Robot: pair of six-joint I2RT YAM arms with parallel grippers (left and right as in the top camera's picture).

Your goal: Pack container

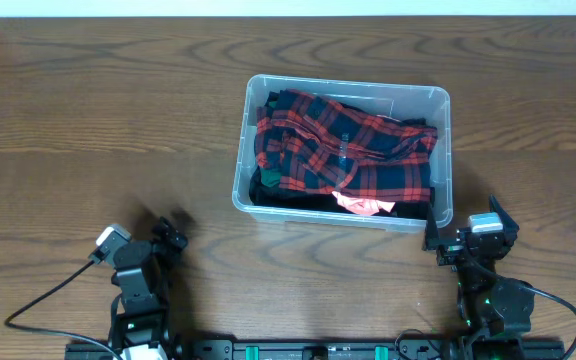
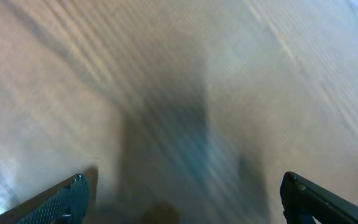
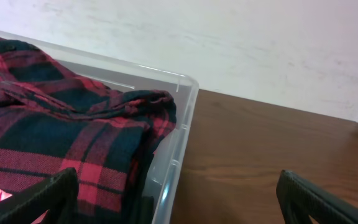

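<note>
The clear plastic container (image 1: 442, 160) sits at the middle right of the table. It holds a red and navy plaid shirt (image 1: 343, 150) with a pink cloth (image 1: 360, 205) and dark clothes under it. My right gripper (image 1: 478, 235) is open and empty just off the container's near right corner. In the right wrist view the container's corner (image 3: 182, 134) and the plaid shirt (image 3: 61, 137) lie between the spread fingers (image 3: 179, 202). My left gripper (image 1: 168, 238) is open and empty over bare wood at the near left. Its view (image 2: 182, 199) is blurred.
The wooden table (image 1: 88, 120) stretches around the container. A white wall (image 3: 260, 43) stands behind the table's far edge. A black cable (image 1: 48, 295) runs from the left arm's base.
</note>
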